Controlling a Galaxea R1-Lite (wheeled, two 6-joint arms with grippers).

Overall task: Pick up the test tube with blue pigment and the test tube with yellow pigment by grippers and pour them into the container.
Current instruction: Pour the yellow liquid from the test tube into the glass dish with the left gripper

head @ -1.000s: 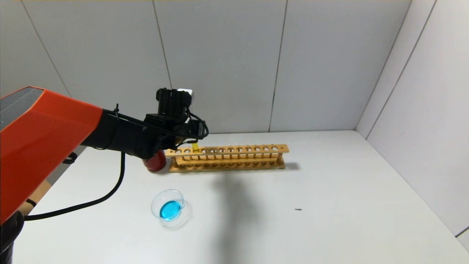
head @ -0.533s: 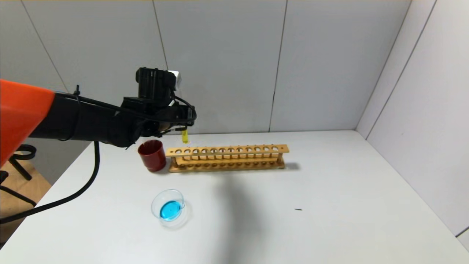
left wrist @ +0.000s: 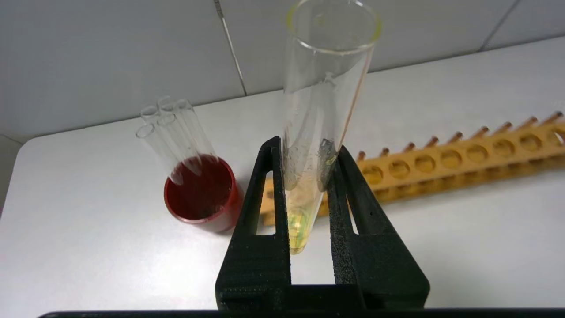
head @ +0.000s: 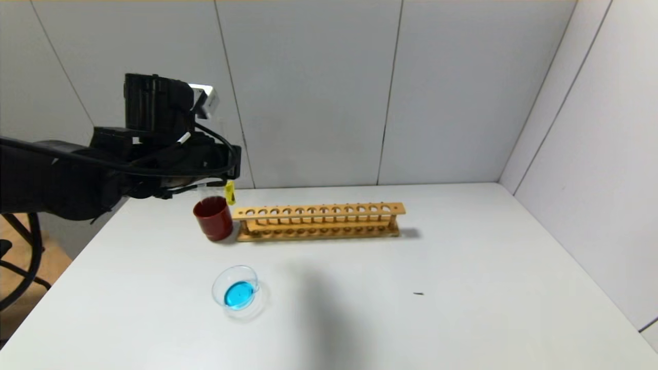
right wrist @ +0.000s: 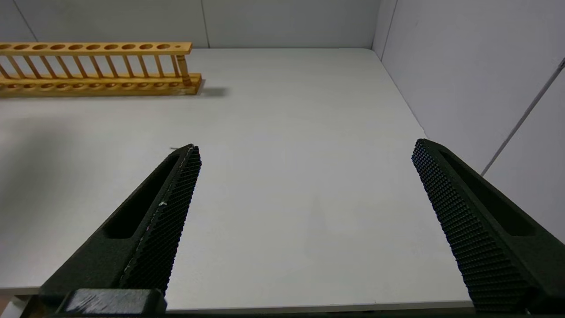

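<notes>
White table point(head: 462, 257), left gripper point(left wrist: 304, 154) clamped on yellow test tube point(left wrist: 309, 185), right gripper point(right wrist: 304, 154) agape.

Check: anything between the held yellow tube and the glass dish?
Head view: bare table between the test tube with yellow pigment in the left hand and the container. The red cup stands just beside the line.

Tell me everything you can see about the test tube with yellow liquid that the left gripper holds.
The test tube with yellow pigment is a slim, clear glass tube with an open rimmed mouth and a rounded bottom. A little yellow liquid sits in its lowest part, and droplets cling to the inner wall. It is roughly upright, pinched between the two black fingers of the left gripper about midway along its length. In the head view it hangs in the air above the table, near the red cup, touching nothing else.
</notes>
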